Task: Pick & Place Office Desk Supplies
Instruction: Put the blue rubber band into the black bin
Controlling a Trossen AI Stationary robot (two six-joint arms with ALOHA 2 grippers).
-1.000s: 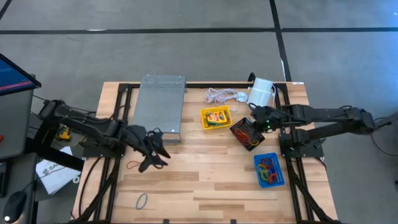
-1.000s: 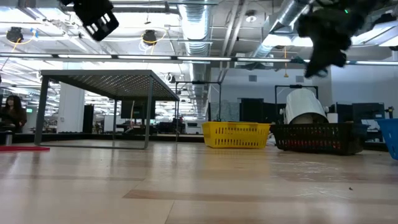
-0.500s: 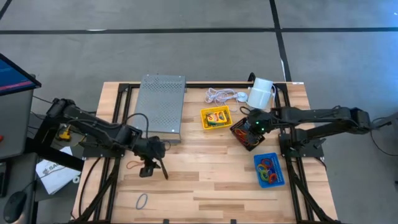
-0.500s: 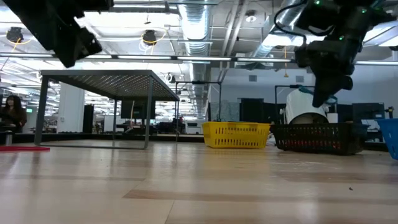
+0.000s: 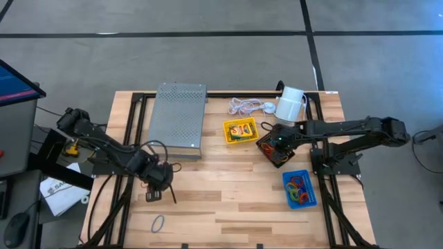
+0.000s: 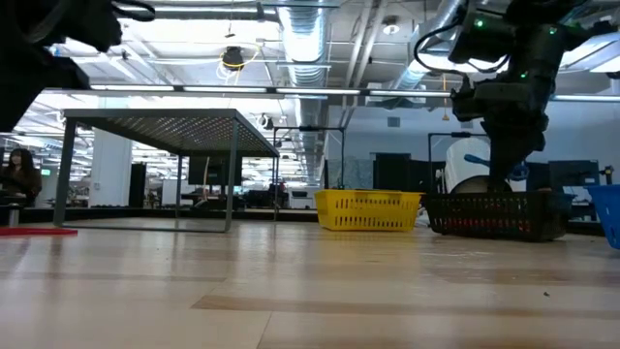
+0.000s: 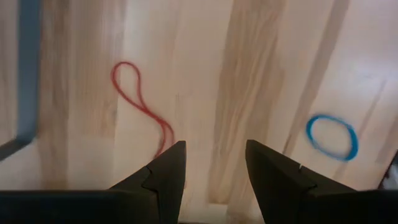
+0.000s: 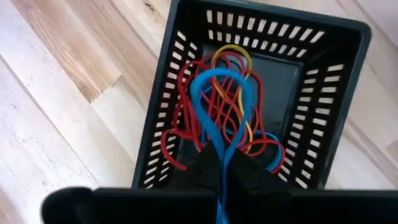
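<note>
Since a second ago the left gripper (image 7: pixel 211 171) has dropped, fingers spread, over the red rubber band (image 7: pixel 142 107). The right gripper (image 8: pixel 219 168) pinches a blue band (image 8: pixel 222 115) over the black tray (image 8: pixel 317 93), apparently just above it.

Red band (image 7: pixel 142 106), blue band (image 7: pixel 332 135), black mesh tray (image 8: pixel 348 93)

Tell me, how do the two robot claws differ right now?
The left gripper has its fingers spread apart and holds nothing; the right gripper is pinched shut on a blue rubber band. The left hangs over bare wood near a loose red rubber band; the right hangs over the black mesh tray, already full of bands. Both are dark, two-fingered and point downward.
</note>
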